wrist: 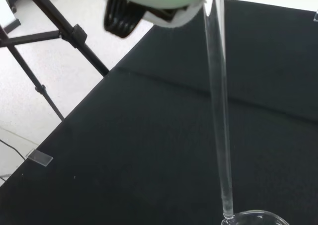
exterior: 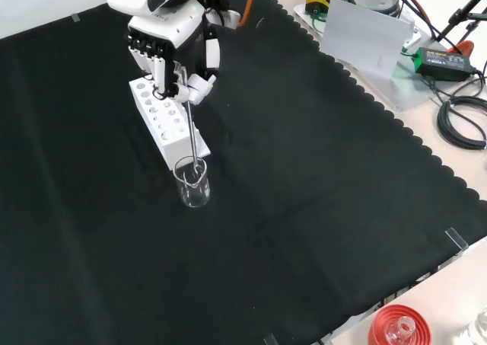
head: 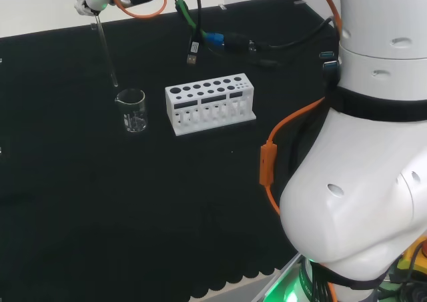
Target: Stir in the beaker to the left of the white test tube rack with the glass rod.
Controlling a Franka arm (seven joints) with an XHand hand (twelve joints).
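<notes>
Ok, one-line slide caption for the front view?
Hand holds the glass rod above the beaker beside the white rack.

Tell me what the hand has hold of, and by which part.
The hand holds the glass rod by its upper end, fingers curled round it; the rod's lower tip hangs at the beaker rim.

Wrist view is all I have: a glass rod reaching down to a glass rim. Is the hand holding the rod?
Observer: Yes. In the front view the hand has its fingers curled round the glass rod at its upper end.
Operator: Which vessel is that rim?
Observer: The beaker, standing just left of the white test tube rack in the head view.
Operator: Is the tip inside?
Observer: In the head view the rod is tilted and its tip hangs at about rim height, not deep inside.
</notes>
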